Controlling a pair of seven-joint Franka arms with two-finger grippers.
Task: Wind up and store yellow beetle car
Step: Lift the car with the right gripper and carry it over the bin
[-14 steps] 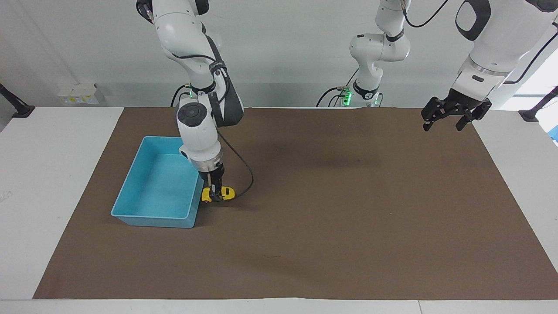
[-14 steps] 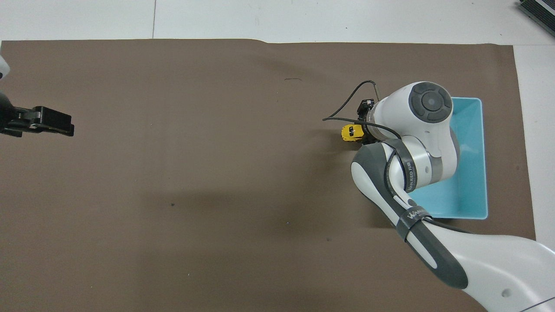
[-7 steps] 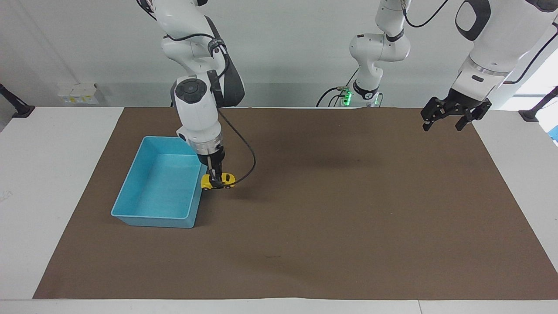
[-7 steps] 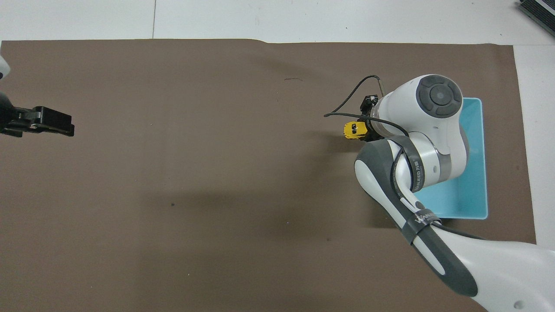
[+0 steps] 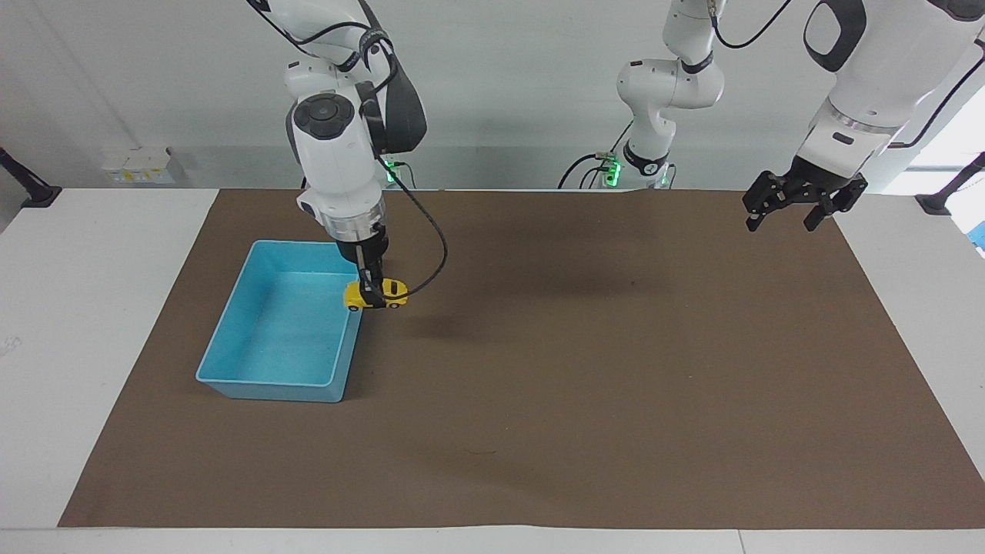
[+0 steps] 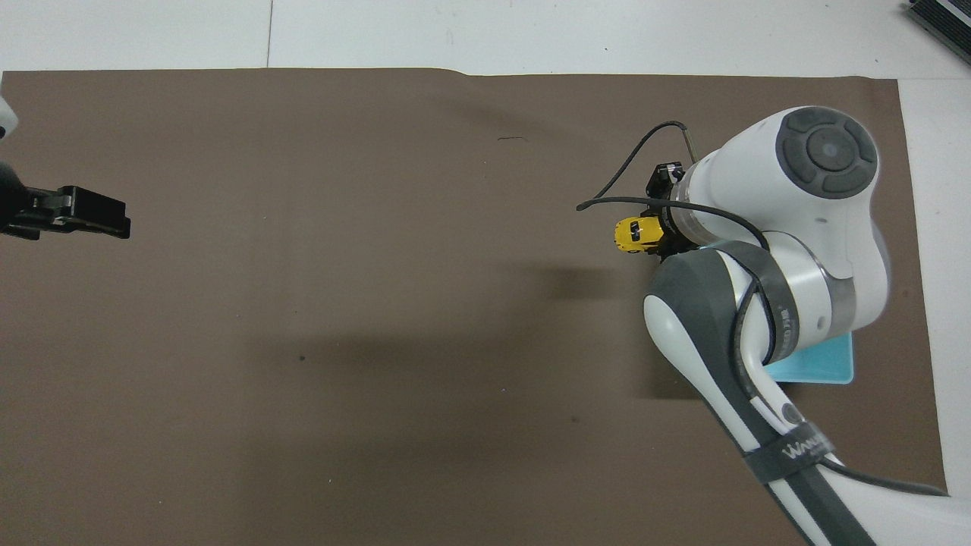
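Note:
The yellow beetle car (image 5: 375, 295) hangs in the air, gripped by my right gripper (image 5: 372, 297), which is shut on it. The car is lifted off the brown mat, level, beside the blue tray (image 5: 231, 323) on the side toward the table's middle. In the overhead view the car (image 6: 636, 233) shows beside the right gripper (image 6: 657, 238), and the right arm hides most of the tray (image 6: 815, 368). My left gripper (image 5: 783, 221) waits open and empty in the air over the mat's corner at the left arm's end; it also shows in the overhead view (image 6: 114, 218).
A brown mat (image 5: 616, 385) covers most of the white table. The blue tray's inside shows nothing in it. A black cable loops from the right wrist beside the car.
My right gripper has lifted the car off the mat beside the tray and carried it up. The left arm has not moved.

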